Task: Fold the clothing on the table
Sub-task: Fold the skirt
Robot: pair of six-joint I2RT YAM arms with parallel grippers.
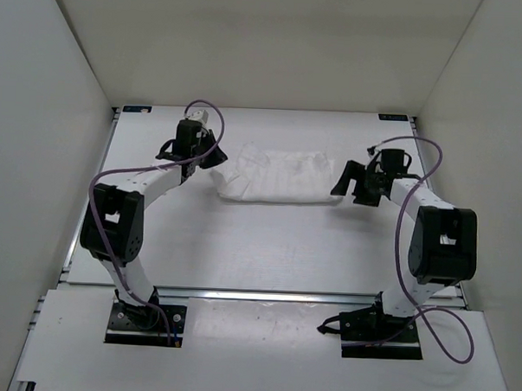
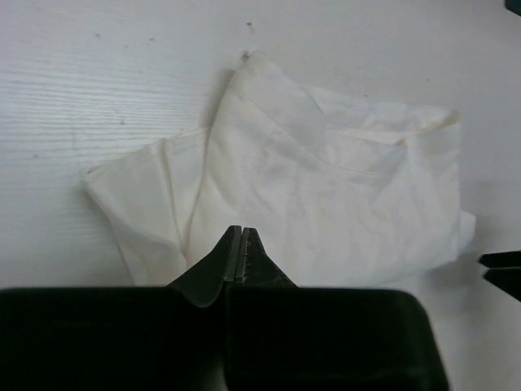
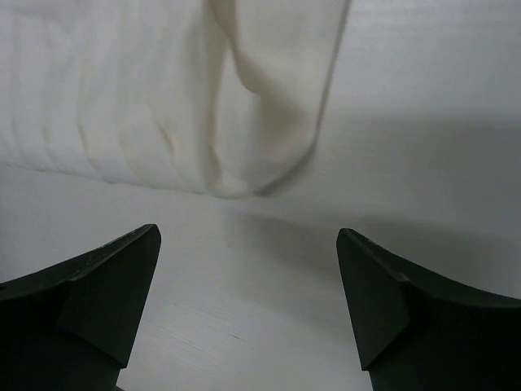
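Clothing (image 1: 275, 176) lies flat on the table (image 1: 267, 248), in its far half and about midway between the left and right edges. Its long axis runs left to right, parallel to the far edge. It is bunched into overlapping layers, with the near edge fairly straight and the far edge uneven.

Left wrist view: the clothing (image 2: 326, 187) shows a seamed flap across the top layer, and one corner points away from the camera. Bare table (image 2: 81, 81) surrounds it on the far and left sides.

Left gripper (image 1: 212, 156) sits at the left end of the clothing. Its fingers are clenched tip to tip (image 2: 242, 244) over the garment's edge. No cloth is visible between them.

Right gripper (image 1: 352, 189) sits at the right end of the clothing. Its fingers (image 3: 114, 285) are spread wide and grasp nothing. Right wrist view: the clothing (image 3: 122, 106) lies just ahead of the fingertips, apart from them, with parallel ridges on its left portion and a rounded fold end pointing toward the gripper (image 3: 248, 230). Only bare table (image 3: 423, 122) lies between the fingers.

Silver rail (image 1: 265, 295) runs along the near edge of the table.
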